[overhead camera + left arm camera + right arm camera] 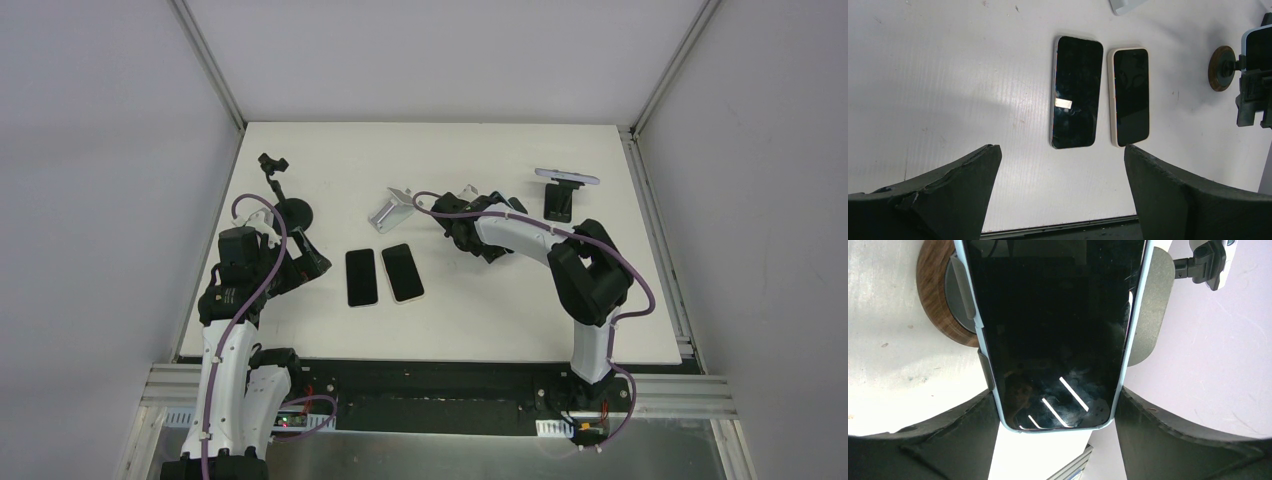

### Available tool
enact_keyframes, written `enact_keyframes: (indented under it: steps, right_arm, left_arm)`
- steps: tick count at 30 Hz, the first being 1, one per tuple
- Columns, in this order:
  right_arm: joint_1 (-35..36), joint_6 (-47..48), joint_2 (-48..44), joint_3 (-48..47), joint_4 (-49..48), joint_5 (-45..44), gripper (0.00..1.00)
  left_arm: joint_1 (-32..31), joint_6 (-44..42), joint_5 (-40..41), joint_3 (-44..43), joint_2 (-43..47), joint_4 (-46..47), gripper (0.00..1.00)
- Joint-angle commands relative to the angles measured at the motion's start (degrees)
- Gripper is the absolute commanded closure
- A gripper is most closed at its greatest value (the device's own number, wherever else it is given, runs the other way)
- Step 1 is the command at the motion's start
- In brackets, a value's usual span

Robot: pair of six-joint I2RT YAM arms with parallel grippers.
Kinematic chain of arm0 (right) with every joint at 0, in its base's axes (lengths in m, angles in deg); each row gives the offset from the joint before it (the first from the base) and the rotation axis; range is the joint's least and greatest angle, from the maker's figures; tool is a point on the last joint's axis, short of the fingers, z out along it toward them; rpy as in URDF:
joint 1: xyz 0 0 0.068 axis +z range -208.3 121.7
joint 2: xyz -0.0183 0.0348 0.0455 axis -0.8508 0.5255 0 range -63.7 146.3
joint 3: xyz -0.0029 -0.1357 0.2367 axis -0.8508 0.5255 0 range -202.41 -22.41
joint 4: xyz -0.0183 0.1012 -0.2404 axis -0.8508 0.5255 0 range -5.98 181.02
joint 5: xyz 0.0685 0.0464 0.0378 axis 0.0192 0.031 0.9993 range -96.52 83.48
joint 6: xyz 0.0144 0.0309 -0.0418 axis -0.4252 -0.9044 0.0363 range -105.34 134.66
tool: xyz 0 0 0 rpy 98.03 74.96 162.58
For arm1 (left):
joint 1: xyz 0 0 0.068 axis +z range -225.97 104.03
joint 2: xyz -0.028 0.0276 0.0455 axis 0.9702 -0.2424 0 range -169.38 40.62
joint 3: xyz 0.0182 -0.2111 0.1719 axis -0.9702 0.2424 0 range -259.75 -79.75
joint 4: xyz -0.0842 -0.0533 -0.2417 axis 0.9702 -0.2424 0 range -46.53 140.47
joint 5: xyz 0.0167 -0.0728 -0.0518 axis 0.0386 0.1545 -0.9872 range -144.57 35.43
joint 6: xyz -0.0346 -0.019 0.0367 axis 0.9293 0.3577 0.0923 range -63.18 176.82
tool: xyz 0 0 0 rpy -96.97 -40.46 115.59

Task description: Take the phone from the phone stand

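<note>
A phone (1053, 325) in a light blue case, dark screen toward the right wrist camera, stands in a phone stand with grey side arms (1154, 305) and a round wooden base (933, 310). My right gripper (1055, 402) has its two fingers pressed against the long edges of the phone's lower end. In the top view that gripper (462, 208) sits at the back middle of the table and covers the phone. My left gripper (1063, 165) is open and holds nothing, hovering over bare table at the left (305, 262).
Two dark phones (361, 277) (402, 271) lie flat side by side mid-table. A metal stand (390, 210) sits behind them. A black gooseneck holder (292, 210) stands at the left. Another black stand (557, 203) at the back right carries a white device (566, 178).
</note>
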Motion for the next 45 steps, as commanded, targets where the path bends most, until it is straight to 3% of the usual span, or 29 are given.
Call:
enact_keyframes:
  steps: [1,12,25,32,39,45]
  right_arm:
    - [-0.18,0.0,-2.78,-0.73,3.57,-0.61,0.58]
    - [0.31,0.6,-6.64,-3.92,6.69,-4.31,0.87]
    - [2.84,0.74,-8.53,-6.94,7.45,-6.78,0.99]
    - [6.97,-5.1,-6.97,-13.1,11.68,-5.03,1.0]
    - [9.02,-15.91,-7.45,-17.21,14.09,6.88,1.0]
    - [9.05,-21.48,-10.81,-12.97,8.47,20.75,1.0]
  left_arm:
    - [-0.35,0.38,-0.32,-1.27,0.37,-0.09,0.0]
    - [-0.38,0.49,-0.33,-1.27,0.45,-0.09,0.0]
    - [-0.38,0.46,-0.3,-1.27,0.55,-0.09,0.0]
    - [-0.35,0.51,-0.12,-1.27,0.67,-0.09,0.0]
    - [-0.37,0.39,0.83,-1.09,1.72,-0.09,0.0]
    - [-0.27,0.38,1.36,-0.94,2.19,-0.17,0.0]
